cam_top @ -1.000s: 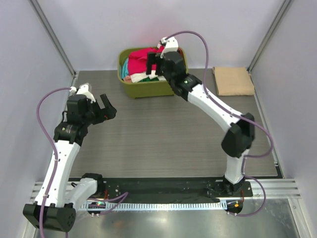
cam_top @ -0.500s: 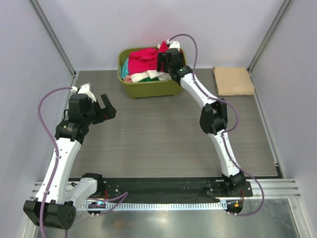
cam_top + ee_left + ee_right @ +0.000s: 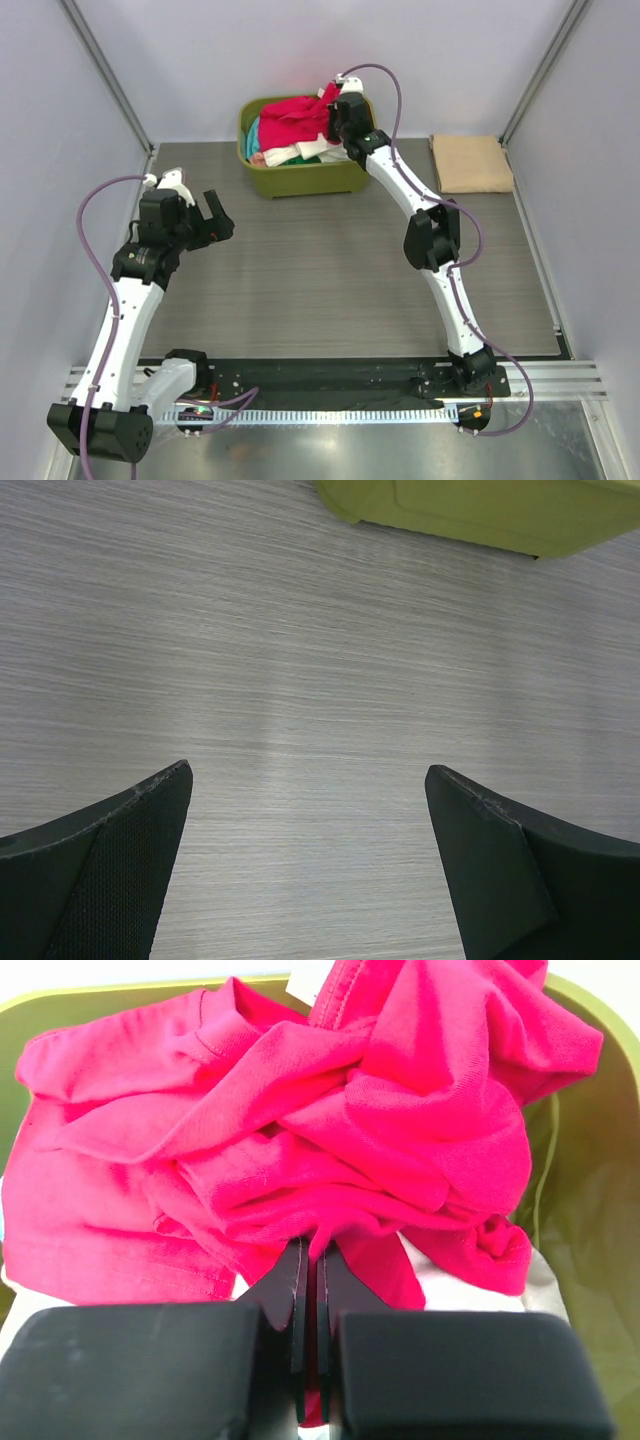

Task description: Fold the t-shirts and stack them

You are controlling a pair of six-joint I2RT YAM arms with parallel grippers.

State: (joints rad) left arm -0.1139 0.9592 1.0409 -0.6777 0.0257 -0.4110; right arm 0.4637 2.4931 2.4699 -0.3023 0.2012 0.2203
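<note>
A crumpled crimson-red t-shirt (image 3: 292, 112) (image 3: 300, 1150) lies on top of the pile in the olive-green tub (image 3: 300, 180). My right gripper (image 3: 334, 118) (image 3: 313, 1250) reaches into the tub and is shut on a fold of that red shirt; red cloth shows between its fingers. Cream-white cloth (image 3: 290, 152) (image 3: 470, 1290) and a bit of teal cloth (image 3: 254, 133) lie under the red one. A tan-beige t-shirt (image 3: 471, 163) lies folded at the back right of the table. My left gripper (image 3: 205, 222) (image 3: 305, 780) hovers open over bare table, left of the tub.
The tub's green wall (image 3: 480, 510) shows at the top of the left wrist view. Pale side walls (image 3: 60, 150) with metal rails (image 3: 108, 75) close in the table on both sides. Grey wood-grain tabletop (image 3: 320, 270) stretches between the arms.
The right arm stretched out, reaching deeper into the tub, and its gripper went from open to shut on the red shirt. The left arm stayed put.
</note>
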